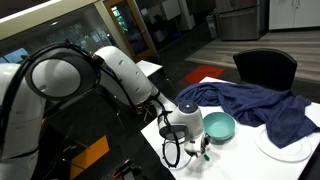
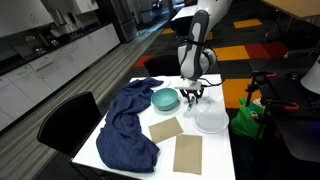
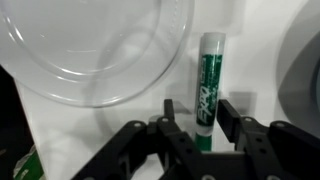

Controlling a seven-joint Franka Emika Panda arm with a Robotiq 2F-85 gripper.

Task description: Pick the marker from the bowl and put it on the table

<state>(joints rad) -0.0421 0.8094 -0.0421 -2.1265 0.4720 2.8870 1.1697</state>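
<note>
One marker [image 3: 211,75], green with a white cap end, lies flat on the white table [image 2: 220,150], outside the bowl [image 2: 165,99]; in the wrist view it is just beside the rim of one clear glass dish [image 3: 100,50], not touching it; one gripper [image 3: 198,108] is low over the table, its two fingers [image 3: 170,115] standing apart on either side of the marker's near end; a gap shows on one side, and whether the other finger touches the marker cannot be told; one teal bowl stands just beside the gripper [image 2: 190,95] in both exterior views, its visible inside bare; one dark blue cloth [image 2: 130,125] is heaped across the table, touching the bowl's far side; two tan mats [image 2: 165,130] lie flat near the cloth; one white plate [image 1: 282,147] sits partly under the cloth's end; two black chairs stand at the table edges; the marker is small but can be picked out in the exterior views
</note>
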